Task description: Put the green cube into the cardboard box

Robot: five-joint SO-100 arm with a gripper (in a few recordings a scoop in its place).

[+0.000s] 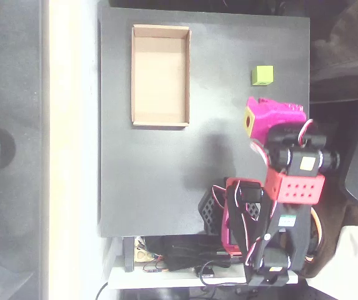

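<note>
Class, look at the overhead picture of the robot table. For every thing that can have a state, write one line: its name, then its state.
green cube: resting on the black table, free, not gripped, outside the box.
cardboard box: open-topped, lying flat, nothing inside.
gripper: magenta, above the table near the cube, apart from it, holding nothing; open or shut cannot be told.
</note>
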